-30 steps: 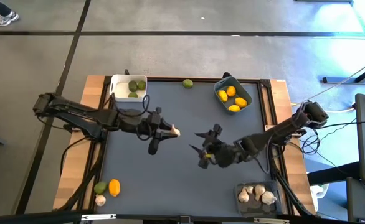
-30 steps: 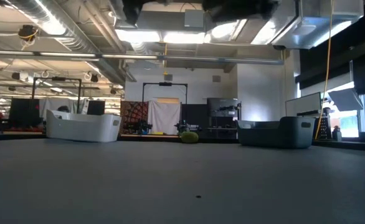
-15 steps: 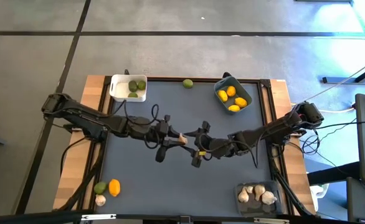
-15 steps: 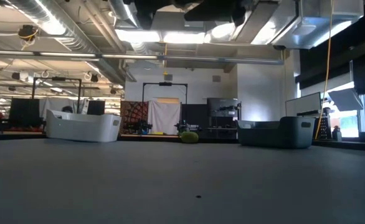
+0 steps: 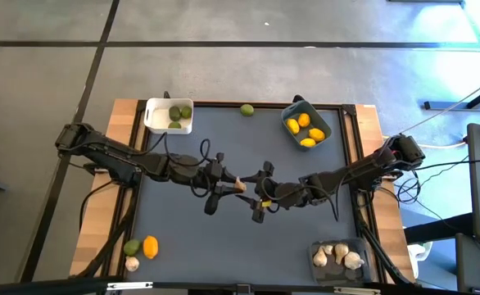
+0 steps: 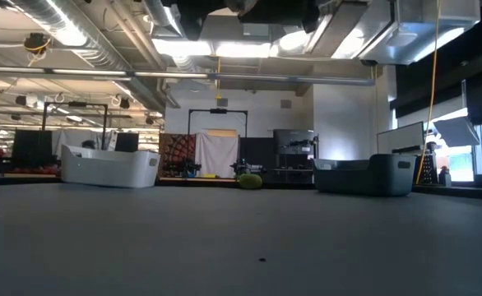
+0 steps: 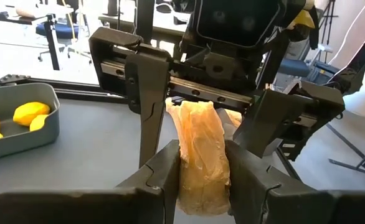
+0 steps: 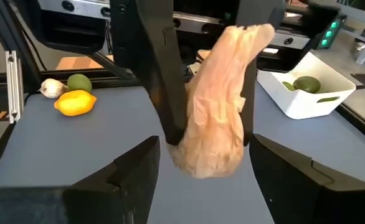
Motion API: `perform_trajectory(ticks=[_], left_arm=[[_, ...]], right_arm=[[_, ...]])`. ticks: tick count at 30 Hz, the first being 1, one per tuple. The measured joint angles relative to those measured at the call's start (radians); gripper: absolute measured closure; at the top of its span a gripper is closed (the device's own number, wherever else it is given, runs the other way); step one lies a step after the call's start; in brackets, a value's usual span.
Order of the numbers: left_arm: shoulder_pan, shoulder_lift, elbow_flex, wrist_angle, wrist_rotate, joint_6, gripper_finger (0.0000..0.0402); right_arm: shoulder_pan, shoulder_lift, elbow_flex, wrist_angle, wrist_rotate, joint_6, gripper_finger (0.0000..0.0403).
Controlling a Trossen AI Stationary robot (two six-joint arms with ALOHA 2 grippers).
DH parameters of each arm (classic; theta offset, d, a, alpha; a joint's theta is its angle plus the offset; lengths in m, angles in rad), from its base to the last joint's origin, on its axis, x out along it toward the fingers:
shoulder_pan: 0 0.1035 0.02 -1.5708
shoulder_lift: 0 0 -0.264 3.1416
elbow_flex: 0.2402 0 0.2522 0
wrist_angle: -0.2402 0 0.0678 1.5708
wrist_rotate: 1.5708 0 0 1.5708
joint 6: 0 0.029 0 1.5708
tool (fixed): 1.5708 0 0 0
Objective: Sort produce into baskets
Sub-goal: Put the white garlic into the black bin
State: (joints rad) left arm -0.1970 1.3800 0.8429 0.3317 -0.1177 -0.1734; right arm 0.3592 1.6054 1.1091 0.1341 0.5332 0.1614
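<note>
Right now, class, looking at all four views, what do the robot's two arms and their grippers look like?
Both arms are dark, slim and jointed, with loose black cables looping beside them. The left gripper and right gripper each have two flat, angular black fingers riding on a metal rail across a boxy black body.

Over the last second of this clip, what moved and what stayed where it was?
Both arms swung inward and met over mid-table. The left gripper, jaws shut on a whitish papery garlic bulb, carried it rightward; the right gripper, jaws open, moved left and now brackets the bulb without closing. The baskets and other produce stayed put.
</note>
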Motion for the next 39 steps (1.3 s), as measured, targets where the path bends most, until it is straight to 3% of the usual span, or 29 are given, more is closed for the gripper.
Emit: perform_trajectory(ticks=[5,12,15,21,27,33,39], left_arm=[[0.000,0.000,0.000,-0.002,0.000,0.000,0.0299],[0.000,-0.001,0.000,-0.001,-0.002,-0.003,0.0295],[0.000,-0.001,0.000,-0.003,-0.003,-0.003,0.0290],[0.000,-0.001,0.000,-0.002,-0.006,-0.003,0.0283],[0.000,-0.011,0.000,-0.022,-0.002,-0.006,0.0241],[-0.002,-0.077,0.003,-0.138,0.005,-0.004,0.0219],[-0.019,-0.139,-0.001,-0.313,0.003,-0.010,0.0219]], right_arm=[[0.000,0.000,0.000,0.050,-0.019,-0.044,0.0174],[-0.007,0.000,0.000,0.058,-0.023,-0.091,0.0257],[-0.008,0.000,0.000,0.048,-0.029,-0.091,0.0275],[-0.008,0.000,0.000,0.046,-0.033,-0.092,0.0256],[-0.007,0.000,0.000,0.039,-0.033,-0.110,0.0252],[-0.009,-0.012,0.004,0.004,-0.058,-0.113,0.0252],[0.024,-0.048,0.001,-0.145,-0.099,-0.040,0.0252]])
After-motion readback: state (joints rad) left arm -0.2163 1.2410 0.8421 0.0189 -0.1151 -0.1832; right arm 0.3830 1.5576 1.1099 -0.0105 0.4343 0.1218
